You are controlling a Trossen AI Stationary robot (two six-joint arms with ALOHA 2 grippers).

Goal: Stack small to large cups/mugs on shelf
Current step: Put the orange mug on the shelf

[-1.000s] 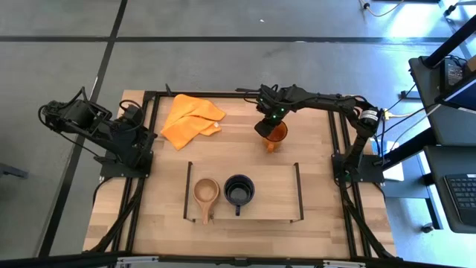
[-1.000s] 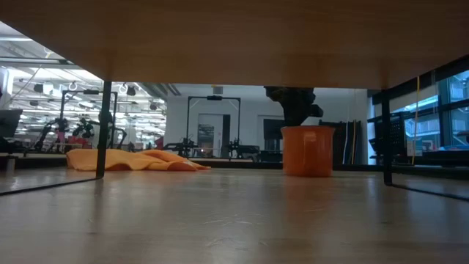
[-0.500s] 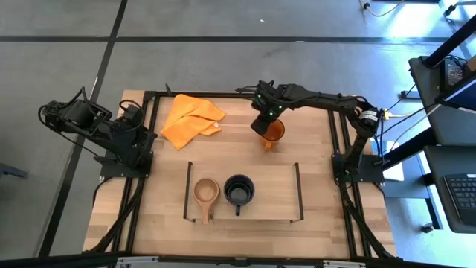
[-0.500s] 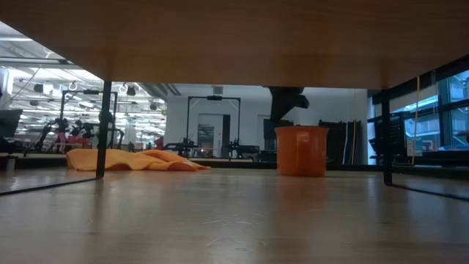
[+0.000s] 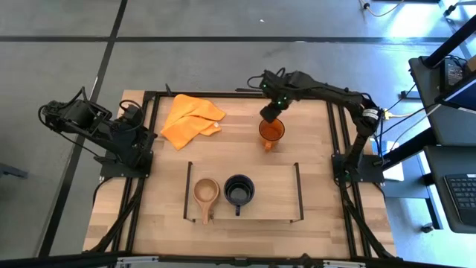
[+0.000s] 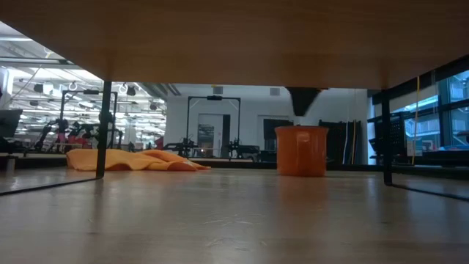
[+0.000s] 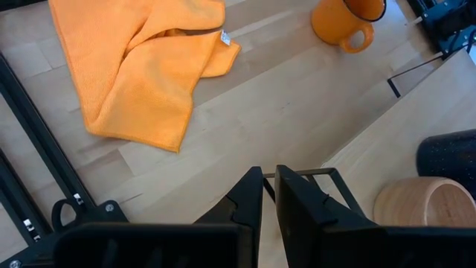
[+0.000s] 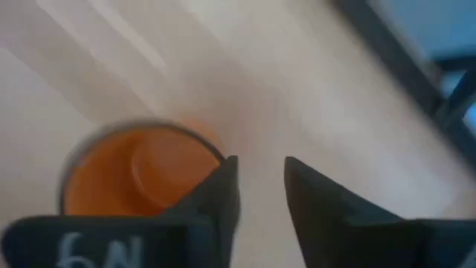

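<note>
Orange translucent mug point(image 5: 271, 132) stands upright on the bare table, rim up, behind the shelf point(image 5: 297, 182) and outside its frame; its handle points toward the shelf. I see my right gripper point(image 8: 258, 186) just beyond the mug's rim, fingers a little apart, holding nothing and clear of the mug. My left gripper point(image 7: 268, 195) waits at the table's left edge, fingers nearly together, empty. On the shelf, wooden cup point(image 5: 206, 192) and black mug point(image 5: 239, 190) sit side by side, handles toward the front.
</note>
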